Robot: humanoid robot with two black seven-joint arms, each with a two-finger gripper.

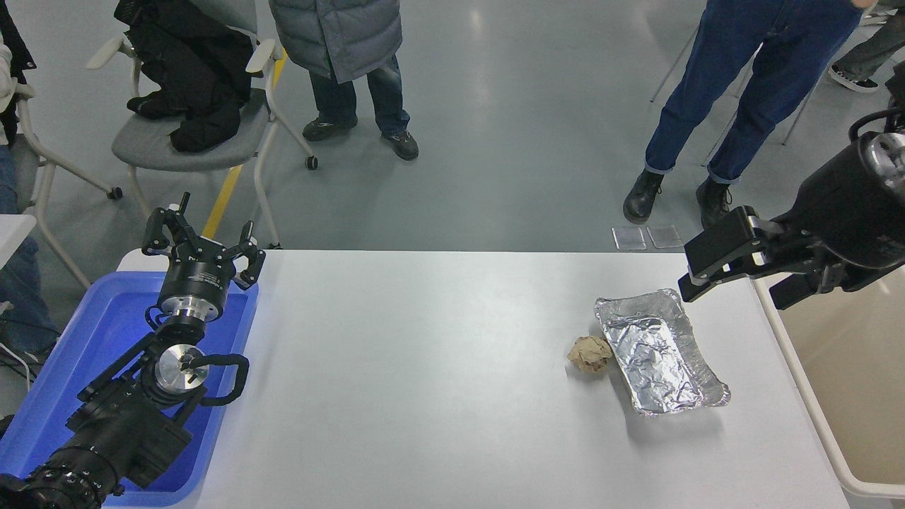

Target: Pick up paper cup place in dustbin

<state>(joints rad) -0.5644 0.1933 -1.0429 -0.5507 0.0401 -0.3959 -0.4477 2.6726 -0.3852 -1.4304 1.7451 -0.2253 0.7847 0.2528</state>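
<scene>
No paper cup shows anywhere in the head view; it is hidden or out of view. The beige dustbin [870, 396] stands off the table's right edge, and the part of its inside that I can see holds nothing. My right gripper [696, 272] hangs above the table's far right corner, just beyond the foil tray's far end and left of the dustbin. It holds nothing that I can see. My left gripper [201, 237] is parked open over the blue tub at the lower left.
A foil tray [661, 353] lies on the right part of the white table [424, 367], with a crumpled brown paper ball [590, 353] touching its left side. A blue tub [85, 339] sits at the left edge. People stand beyond the far side.
</scene>
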